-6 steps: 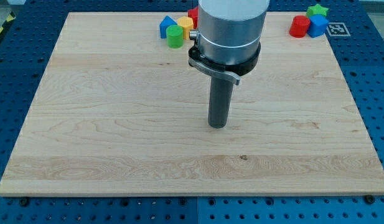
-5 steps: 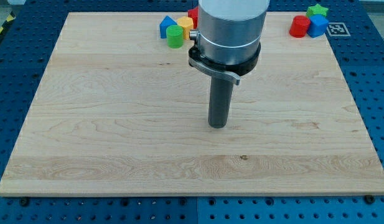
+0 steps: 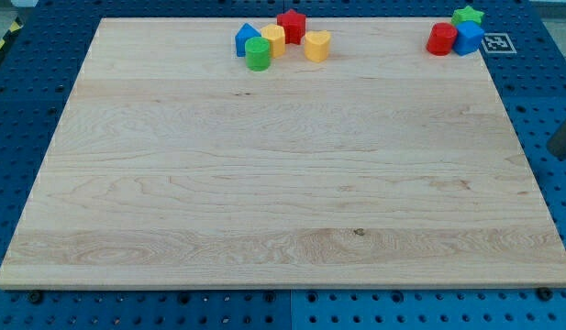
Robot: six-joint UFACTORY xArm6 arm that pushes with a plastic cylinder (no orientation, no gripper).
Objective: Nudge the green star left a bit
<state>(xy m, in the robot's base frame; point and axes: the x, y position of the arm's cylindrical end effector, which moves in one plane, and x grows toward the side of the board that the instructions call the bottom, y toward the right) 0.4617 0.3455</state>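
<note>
You can see only part of my dark tip, cut off by the view's right edge.

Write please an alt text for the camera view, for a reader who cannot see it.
A wooden board lies on a blue pegboard, and my dark tip shows in part at the view's right edge. At the view's top right the green star sits behind a red block and a blue block; five more blocks cluster at top centre.

No legible text, brand or number is showing. A black-and-white square marker (image 3: pixel 496 41) is lying at the bench's (image 3: pixel 264 183) top right corner, beside the blue block (image 3: pixel 469 38); its pattern is not readable.
</note>
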